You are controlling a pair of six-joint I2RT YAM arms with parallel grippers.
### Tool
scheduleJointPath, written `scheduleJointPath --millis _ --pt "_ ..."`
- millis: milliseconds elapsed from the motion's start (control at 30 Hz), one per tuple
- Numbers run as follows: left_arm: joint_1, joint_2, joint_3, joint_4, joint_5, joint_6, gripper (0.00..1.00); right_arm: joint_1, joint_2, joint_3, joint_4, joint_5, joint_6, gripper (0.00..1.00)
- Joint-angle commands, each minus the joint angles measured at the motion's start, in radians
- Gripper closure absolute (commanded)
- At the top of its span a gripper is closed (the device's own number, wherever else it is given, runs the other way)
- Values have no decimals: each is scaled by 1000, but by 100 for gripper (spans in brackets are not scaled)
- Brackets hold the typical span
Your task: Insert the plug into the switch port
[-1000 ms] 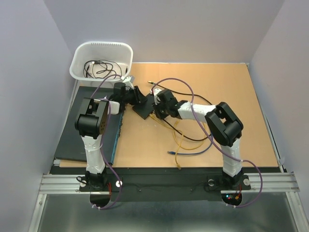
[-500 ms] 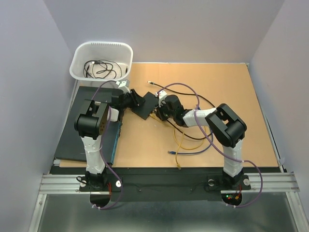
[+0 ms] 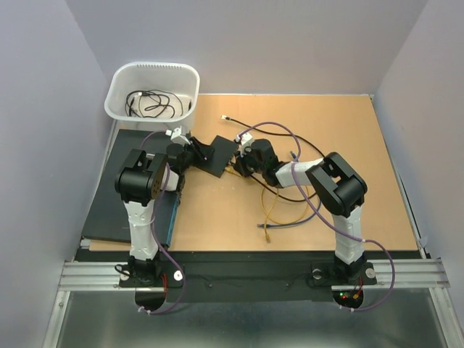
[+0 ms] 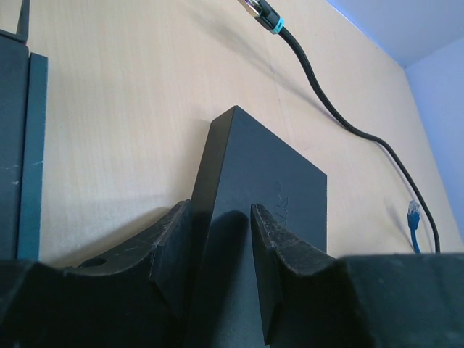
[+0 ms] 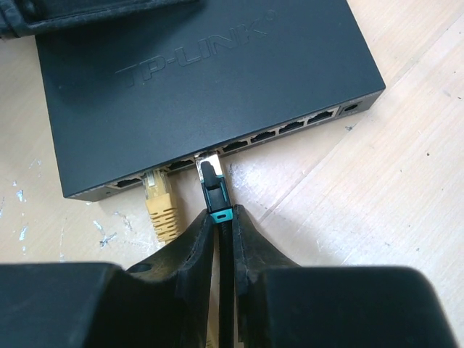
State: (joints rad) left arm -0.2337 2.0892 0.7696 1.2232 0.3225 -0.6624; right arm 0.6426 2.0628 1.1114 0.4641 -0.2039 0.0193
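Note:
The switch [image 5: 217, 65] is a flat black box with a row of ports along its near edge. A yellow plug [image 5: 159, 203] sits in one port. My right gripper [image 5: 223, 217] is shut on the cable just behind a black plug [image 5: 212, 185] with a teal band. The plug's metal tip is at the mouth of the switch port [image 5: 206, 154] two along from the yellow one, and its body is still outside. My left gripper [image 4: 220, 210] is shut on the far edge of the switch [image 4: 268, 181]. In the top view both grippers [image 3: 197, 150] [image 3: 243, 161] meet at the switch [image 3: 217, 154].
A white basket [image 3: 152, 90] with a black cable stands at the back left. A dark mat [image 3: 109, 196] lies along the left side. A yellow cable [image 3: 279, 214] loops in front of the right arm. A black cable end [image 4: 264, 11] and a blue plug [image 4: 413, 214] lie beyond the switch.
The switch has shifted toward the back of the table in my left gripper. My right gripper has followed it with the plug, and the yellow cable has been dragged along.

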Motion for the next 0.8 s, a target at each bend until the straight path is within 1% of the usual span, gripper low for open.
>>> scheduleJointPath --millis 0,67,100,167,200,233,400,533,667,700,767 --pt "-260 68 5 -324 550 -97 54 54 117 25 62 -94 13 95" --pt "-260 69 80 -446 534 27 54 57 102 24 59 -109 4 96" --pt "-260 66 104 -567 492 68 54 61 94 22 59 -112 -1 96" --pt "-262 58 170 -672 449 174 54 68 74 36 51 -126 -9 99" --pt "-260 60 187 -751 420 196 54 68 71 45 42 -129 -45 100" --pt "-263 66 209 -775 414 214 54 74 69 74 18 -124 -68 100" --pt "-282 69 194 -789 412 222 56 75 85 132 -4 -91 -88 100" --pt "-309 78 188 -781 432 216 56 78 135 180 7 -106 -56 100" --pt "-319 51 160 -761 432 202 56 91 158 179 28 -94 -30 99" --pt "-314 36 157 -763 426 202 54 92 154 168 27 -91 -24 99" --pt "-309 23 158 -775 414 207 52 95 140 147 28 -83 -22 94"
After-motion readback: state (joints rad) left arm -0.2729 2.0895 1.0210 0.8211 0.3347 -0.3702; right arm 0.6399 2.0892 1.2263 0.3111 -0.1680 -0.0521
